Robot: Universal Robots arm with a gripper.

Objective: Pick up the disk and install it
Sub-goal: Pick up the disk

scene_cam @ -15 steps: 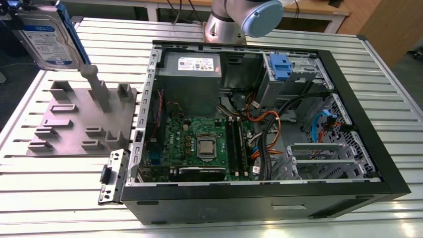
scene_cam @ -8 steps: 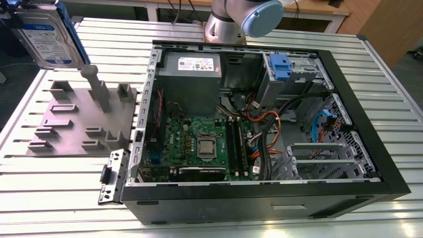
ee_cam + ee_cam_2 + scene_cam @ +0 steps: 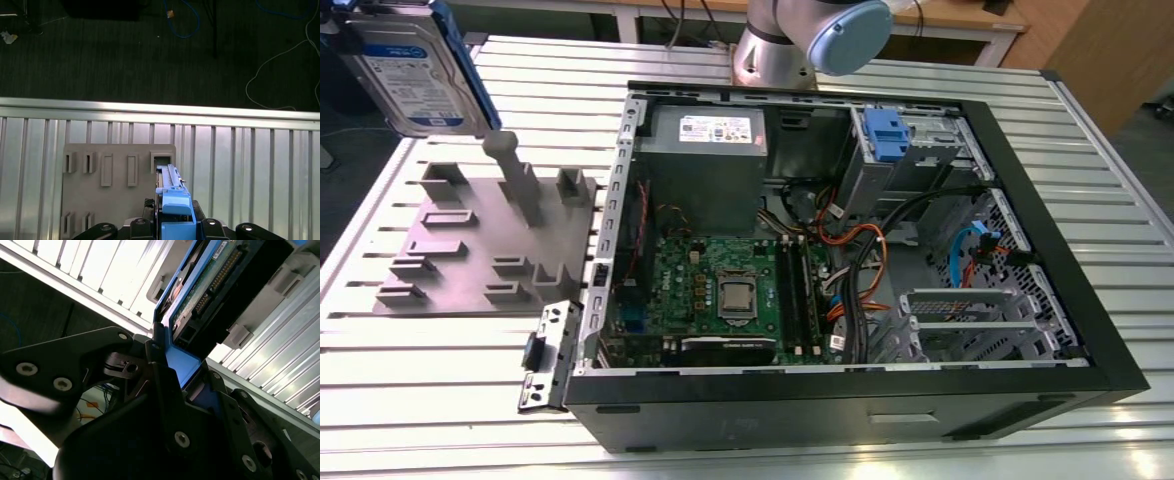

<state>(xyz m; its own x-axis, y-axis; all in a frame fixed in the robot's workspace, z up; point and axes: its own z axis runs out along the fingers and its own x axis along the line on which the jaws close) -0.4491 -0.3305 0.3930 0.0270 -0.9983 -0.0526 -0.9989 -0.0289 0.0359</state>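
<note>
The disk (image 3: 420,65), a silver drive with a white-and-blue label in a blue carrier, hangs upright in the air at the exterior view's upper left, above the grey fixture plate (image 3: 467,270). In the first wrist view the disk (image 3: 170,192) appears edge-on, with my gripper (image 3: 172,227) shut on its blue frame and the fixture plate (image 3: 115,200) below it. The second wrist view has the disk (image 3: 210,295) rising out of my gripper (image 3: 182,375), one black finger on each side of the blue carrier.
An open computer case (image 3: 854,395) lies on the slatted metal table, with a motherboard, cables and a drive cage holding a blue clip (image 3: 887,135). The arm's base (image 3: 801,40) stands behind the case. A loose bracket (image 3: 547,355) lies beside the case.
</note>
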